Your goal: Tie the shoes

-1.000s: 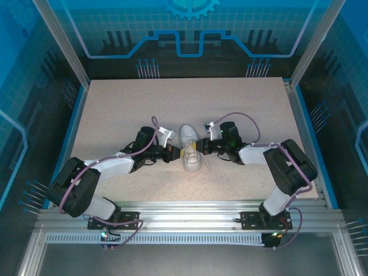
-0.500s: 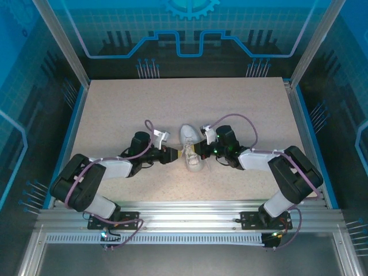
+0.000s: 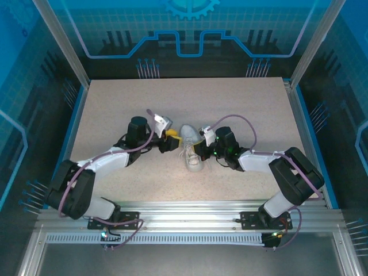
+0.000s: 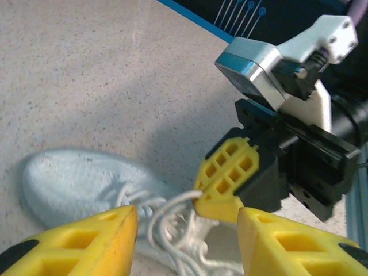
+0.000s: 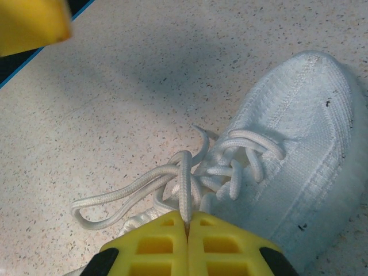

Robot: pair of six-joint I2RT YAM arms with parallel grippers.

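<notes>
Roughly midway along the table (image 3: 241, 103), a little nearer its near edge than its far one, lay the white sneaker (image 3: 188, 137). Its long axis ran from near edge to far edge, toe toward the far edge and heel toward the arms' bases. The laces (image 5: 184, 172) were spread in loose loops over the tongue and spilled onto the tabletop on the shoe's left side.

The right gripper (image 5: 187, 221) reached in from the shoe's right side, level with the lacing. Its yellow fingers were pressed together, with a strand of the laces pinched between their tips. The left gripper (image 4: 185, 221) stood just beside the shoe's left side near the forefoot. Its fingers were parted with a clear gap and held nothing, and the tangle of laces lay just beyond their tips. The two grippers faced each other across the shoe's width.

The coming move appeared to turn on this crosswise layout. The free loops lay on the left gripper's side, so that arm was judged the nearer one to take a second strand while the right one kept tension.
</notes>
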